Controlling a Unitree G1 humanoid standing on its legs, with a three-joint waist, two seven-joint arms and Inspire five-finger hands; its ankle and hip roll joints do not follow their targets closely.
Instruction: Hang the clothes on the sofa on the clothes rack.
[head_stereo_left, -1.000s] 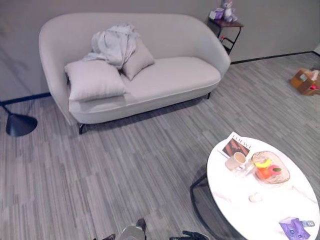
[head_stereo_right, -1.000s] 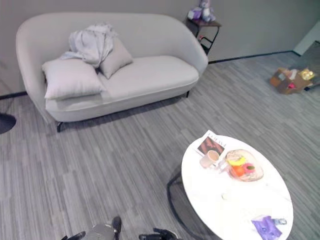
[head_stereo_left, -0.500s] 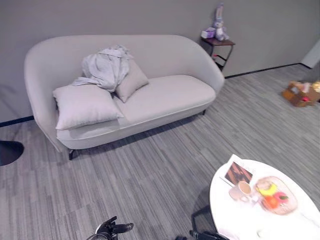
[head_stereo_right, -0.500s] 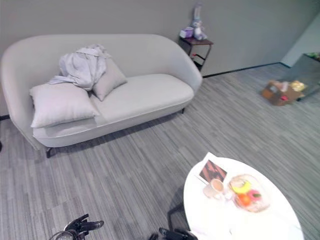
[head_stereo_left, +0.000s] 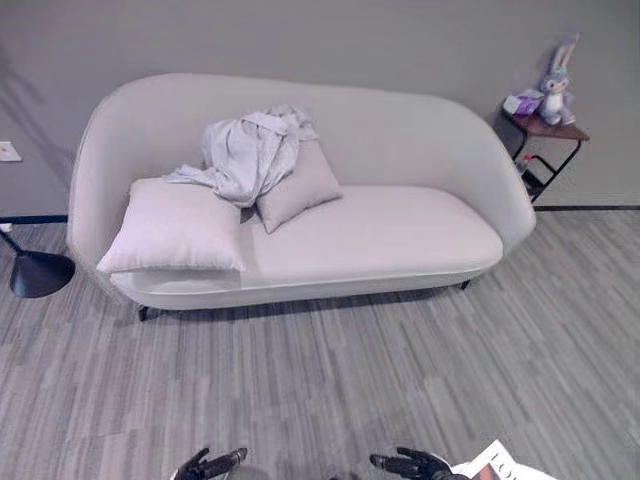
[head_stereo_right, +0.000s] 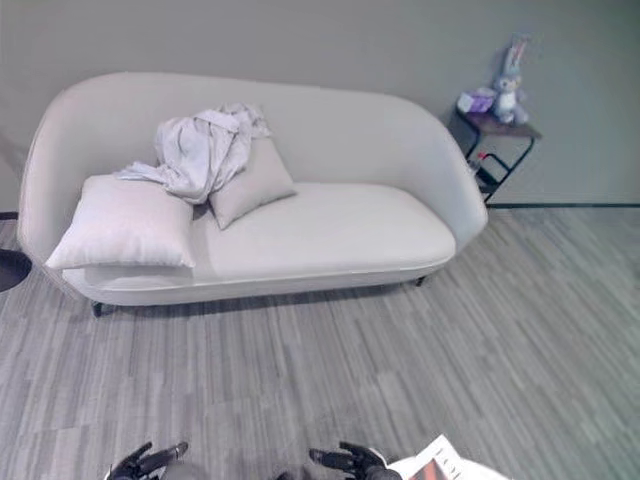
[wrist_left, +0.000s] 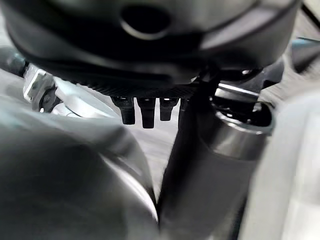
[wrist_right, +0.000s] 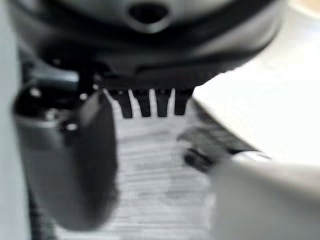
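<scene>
I'm holding my left hand (head_stereo_left: 207, 465) and right hand (head_stereo_left: 411, 464) low with fingers relaxed and empty, since the crumpled grey garment (head_stereo_left: 249, 152) lies well off, draped over the two cushions on the sofa (head_stereo_left: 400, 235).

matt cloth sofa (head_stereo_left: 400, 240), crumpled cloth clothes (head_stereo_left: 250, 150)

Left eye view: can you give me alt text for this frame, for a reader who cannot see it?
A crumpled pale grey garment lies draped over the two cushions at the left end of a light sofa. Both hands, the left hand and right hand, are low, open and empty. A side table holding a plush rabbit stands right of the sofa.
</scene>
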